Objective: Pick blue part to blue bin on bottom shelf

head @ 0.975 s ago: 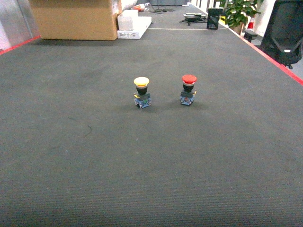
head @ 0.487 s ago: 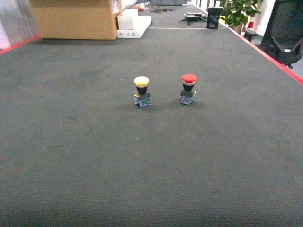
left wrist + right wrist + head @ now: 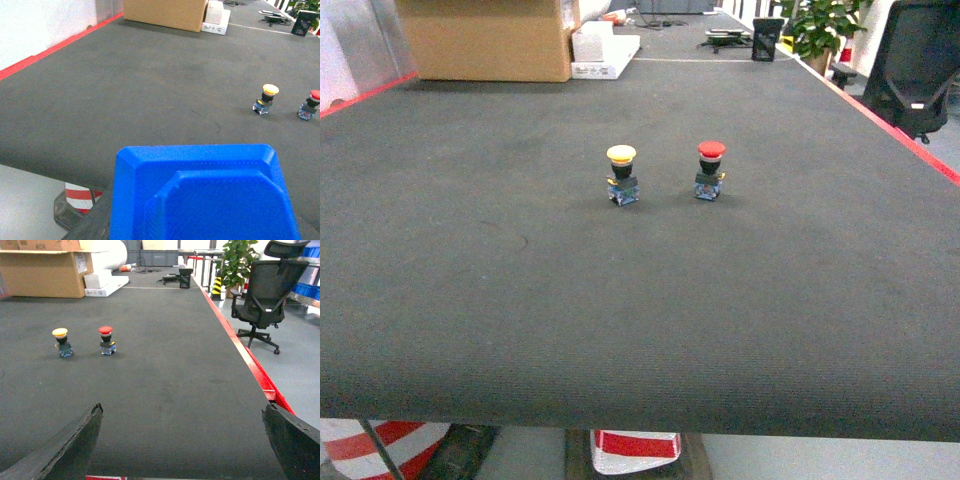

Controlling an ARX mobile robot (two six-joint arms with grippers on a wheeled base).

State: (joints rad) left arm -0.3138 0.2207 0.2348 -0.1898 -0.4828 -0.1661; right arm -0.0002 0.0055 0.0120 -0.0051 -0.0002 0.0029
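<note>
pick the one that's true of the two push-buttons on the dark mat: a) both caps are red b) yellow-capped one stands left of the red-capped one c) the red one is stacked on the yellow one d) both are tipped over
b: in the head view the yellow-capped push-button stands upright to the left of the red-capped push-button, apart from it, both on the dark mat.

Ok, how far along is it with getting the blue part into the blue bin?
Pickup looks done: no blue part stands by the yellow button and red button on the table, and a blue block fills the left wrist view, probably the part, held. The right gripper is open, empty. Left: bin and shelf are still far off, so carry and drop remain.
</note>
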